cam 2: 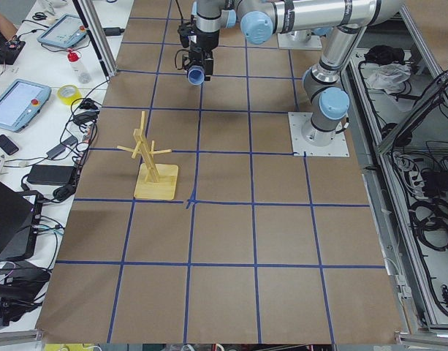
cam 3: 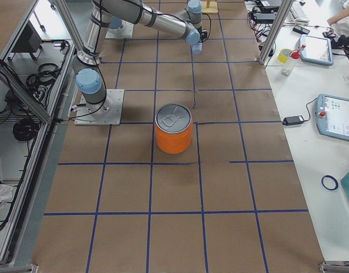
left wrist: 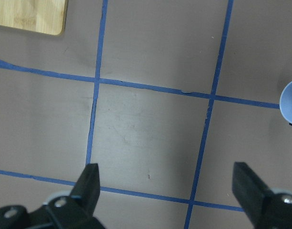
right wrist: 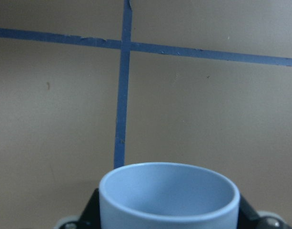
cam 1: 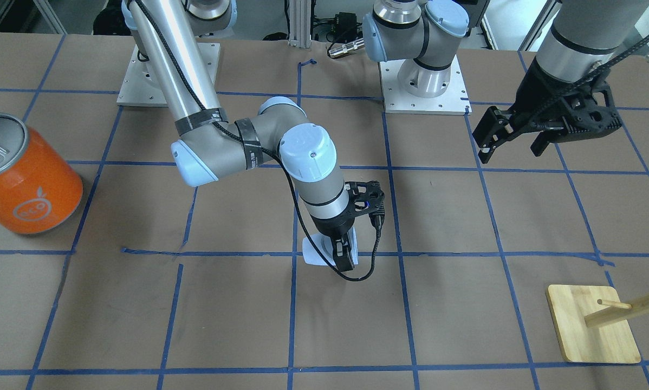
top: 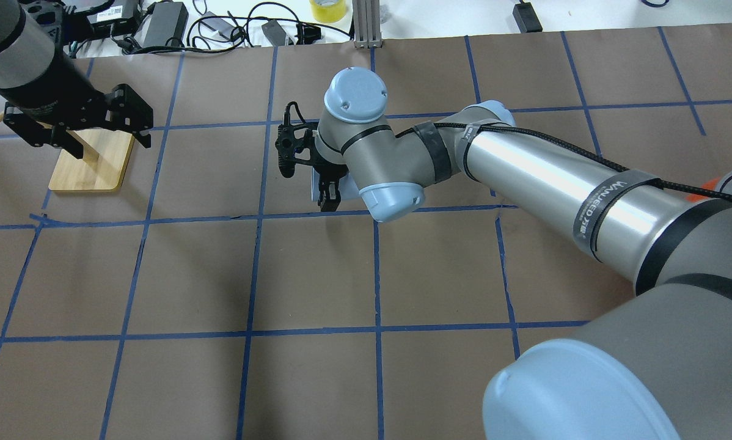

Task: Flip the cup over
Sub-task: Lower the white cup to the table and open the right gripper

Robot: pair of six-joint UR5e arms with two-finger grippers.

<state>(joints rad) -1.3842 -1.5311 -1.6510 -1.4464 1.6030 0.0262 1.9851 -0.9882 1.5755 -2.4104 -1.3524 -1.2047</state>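
The right gripper's (cam 1: 342,254) jaws were closed on the cup (right wrist: 169,195), one finger at each side of its wall, the open mouth facing sideways toward the left gripper. In the front-facing view the cup sat just below the frame's centre, over a crossing of blue tape lines; whether it touched the paper could not be told. The left gripper (left wrist: 167,183) hung with its jaws spread wide and nothing between them, at the upper right of that view. A wooden stand (cam 1: 592,330) stood at the lower right, an orange can (cam 1: 26,173) at the left edge.
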